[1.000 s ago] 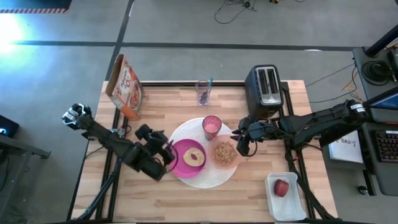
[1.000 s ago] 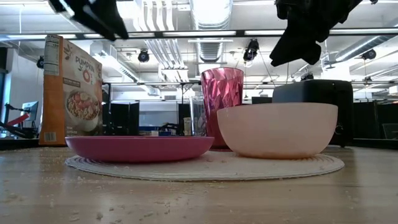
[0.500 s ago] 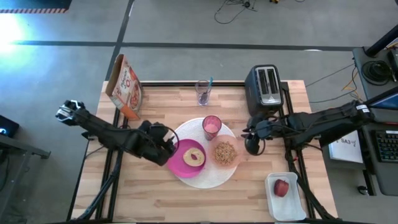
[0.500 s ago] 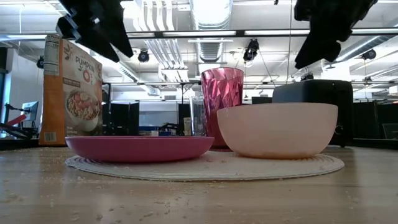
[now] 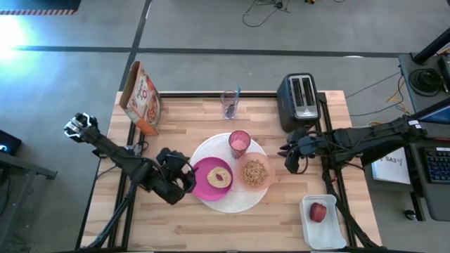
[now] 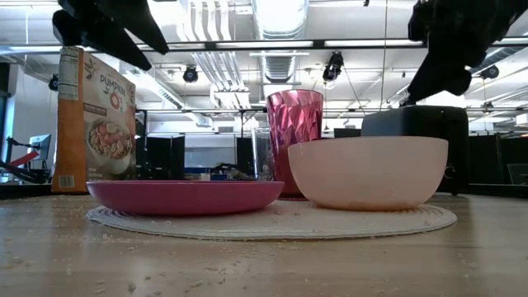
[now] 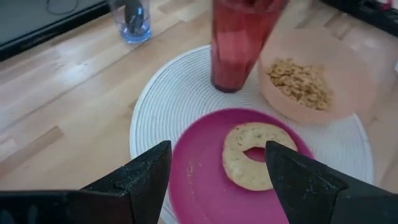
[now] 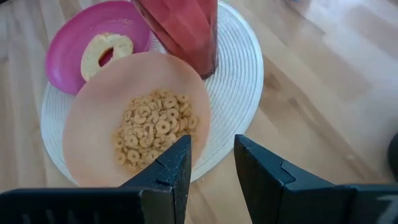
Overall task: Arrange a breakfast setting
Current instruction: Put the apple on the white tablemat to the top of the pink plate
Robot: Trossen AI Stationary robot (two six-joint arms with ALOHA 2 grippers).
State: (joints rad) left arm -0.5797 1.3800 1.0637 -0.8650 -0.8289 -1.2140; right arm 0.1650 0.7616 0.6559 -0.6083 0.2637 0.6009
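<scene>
A large round white placemat [image 5: 211, 200] lies mid-table. On it rest a magenta plate [image 5: 202, 184] with a bagel [image 5: 220, 177], a peach bowl [image 5: 255, 172] of brown cereal [image 8: 152, 134] and a pink tumbler [image 5: 239, 143]. A teal-handled spoon [image 5: 237, 93] stands in a clear glass [image 5: 229, 105] at the far edge. A small red fruit [image 5: 318, 211] lies in a white tray. My left gripper [image 5: 184, 181] hovers open by the magenta plate's left rim; its wrist view [image 7: 217, 180] shows nothing between the fingers. My right gripper [image 5: 288, 161] hovers open right of the bowl and is empty in its wrist view [image 8: 213, 168].
A cereal box [image 5: 143, 98] stands at the far left and a black toaster [image 5: 301, 98] at the far right. The white tray [image 5: 325, 228] sits at the near right corner. Crumbs lie on the wood near the front edge [image 6: 165, 264].
My right gripper has drawn away from the bowl toward the table's right edge. My left gripper has swung toward the far edge and come back toward the near edge, staying left of the magenta plate. Nothing on the table has moved.
</scene>
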